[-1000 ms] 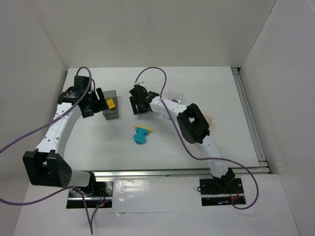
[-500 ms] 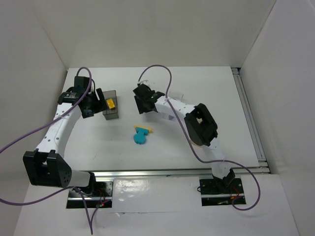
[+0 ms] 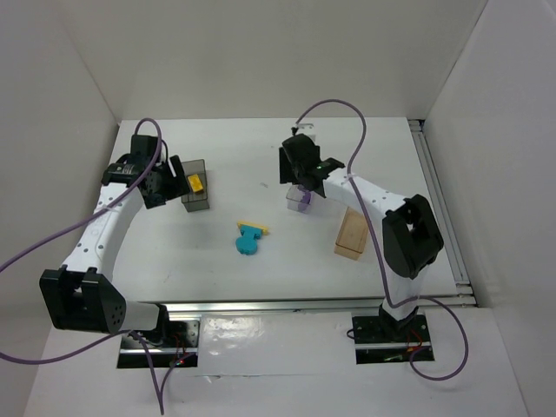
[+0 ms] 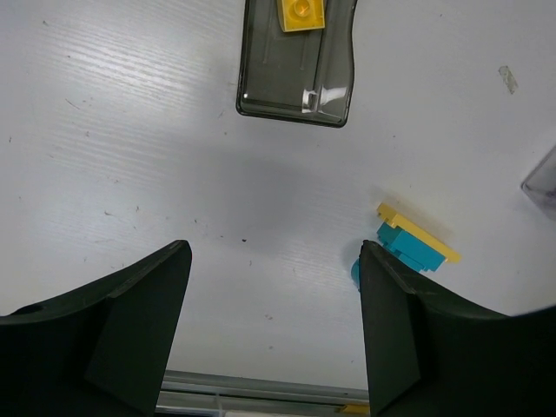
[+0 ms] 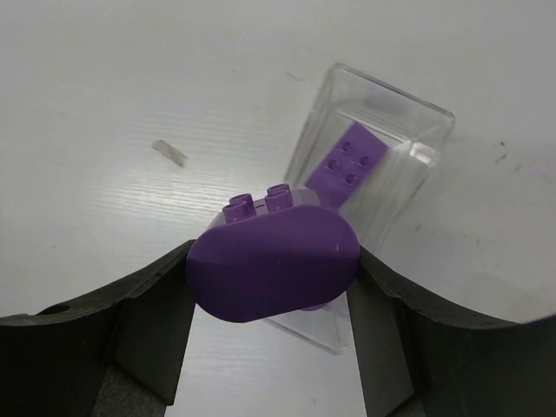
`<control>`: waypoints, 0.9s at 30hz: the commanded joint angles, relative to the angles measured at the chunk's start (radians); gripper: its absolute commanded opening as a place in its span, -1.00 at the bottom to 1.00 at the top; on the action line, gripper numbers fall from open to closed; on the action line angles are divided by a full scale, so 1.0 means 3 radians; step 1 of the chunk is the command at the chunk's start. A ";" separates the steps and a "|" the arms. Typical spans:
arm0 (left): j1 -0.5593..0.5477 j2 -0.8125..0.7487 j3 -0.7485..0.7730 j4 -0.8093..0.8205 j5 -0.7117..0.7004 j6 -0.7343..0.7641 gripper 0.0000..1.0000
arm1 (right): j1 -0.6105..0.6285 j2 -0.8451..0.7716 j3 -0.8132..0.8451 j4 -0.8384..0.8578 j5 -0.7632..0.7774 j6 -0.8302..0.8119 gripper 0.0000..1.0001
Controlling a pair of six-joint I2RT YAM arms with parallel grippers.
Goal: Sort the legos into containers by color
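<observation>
My right hand (image 5: pixel 271 256) is clamped on a rounded purple brick (image 5: pixel 278 265), studs facing away from the wrist camera, with a finger pressed on each side. I hold it over the near end of the clear bin (image 5: pixel 408 165). From the wrist it overlaps the bin's rim, but I cannot tell whether it touches the plastic. A flat purple brick (image 5: pixel 347 161) lies on the floor of that bin.

My left hand (image 4: pixel 271 269) has its fingers (image 4: pixel 139 304) spread apart with nothing between them, only bare tabletop (image 3: pixel 287 269) below. It sits just left of the dark grey bin (image 3: pixel 195 195), which holds one yellow brick (image 3: pixel 196 182).

Between the two arms, out on the tabletop and in no bin, lies a small cluster. It is made up of a teal brick (image 3: pixel 252 232) with a flat yellow brick (image 3: pixel 254 226) touching its far side and a rounded teal piece (image 3: pixel 245 247) against its near side.

The amber-tan bin (image 3: pixel 352 234) stands right of that cluster, near my right forearm and apart from the clear bin.
</observation>
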 commanded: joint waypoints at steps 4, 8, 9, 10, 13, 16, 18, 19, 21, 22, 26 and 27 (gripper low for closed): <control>-0.0016 -0.0126 0.0083 -0.0015 0.0018 0.0013 0.66 | -0.0170 0.0028 -0.0028 0.0055 -0.0067 0.0131 0.52; -0.0016 -0.0126 0.0083 -0.0015 0.0018 0.0013 0.66 | -0.0134 0.0049 0.0080 -0.0078 0.0066 0.0100 0.87; -0.0016 -0.0126 0.0083 -0.0015 0.0018 0.0013 0.66 | -0.0089 0.0019 0.0080 -0.0078 0.0066 0.0065 0.87; -0.0016 -0.0126 0.0083 -0.0015 0.0018 0.0013 0.66 | -0.0088 -0.0042 0.0080 -0.0078 0.0096 0.0034 0.89; -0.0016 -0.0126 0.0083 -0.0015 0.0018 0.0013 0.66 | 0.0029 -0.0119 0.0080 -0.0078 0.0127 -0.0012 0.81; -0.0016 -0.0126 0.0083 -0.0015 0.0018 0.0013 0.66 | 0.0249 -0.0227 -0.0073 0.0105 -0.0245 -0.0252 0.70; -0.0016 -0.0126 0.0083 -0.0015 0.0018 0.0013 0.66 | 0.0468 -0.0202 -0.0104 0.0066 -0.0404 -0.0360 0.70; -0.0016 -0.0126 0.0083 -0.0015 0.0018 0.0013 0.66 | 0.0535 -0.0156 -0.0064 -0.0051 -0.0475 -0.0416 0.76; -0.0016 -0.0126 0.0083 -0.0015 0.0018 0.0013 0.66 | 0.0673 -0.0013 -0.0023 -0.0159 -0.0614 -0.0330 0.85; -0.0016 -0.0126 0.0083 -0.0015 0.0049 0.0013 0.66 | 0.0714 0.0023 -0.0023 -0.0256 -0.0614 -0.0228 0.92; -0.0016 -0.0096 0.0083 -0.0015 0.0049 0.0013 0.66 | 0.0893 0.0024 -0.0134 -0.0360 -0.0557 0.0661 0.94; -0.0046 -0.0096 0.0038 0.0020 0.0267 0.0059 0.66 | 0.0939 -0.0088 -0.0333 -0.0293 -0.0558 0.0794 0.94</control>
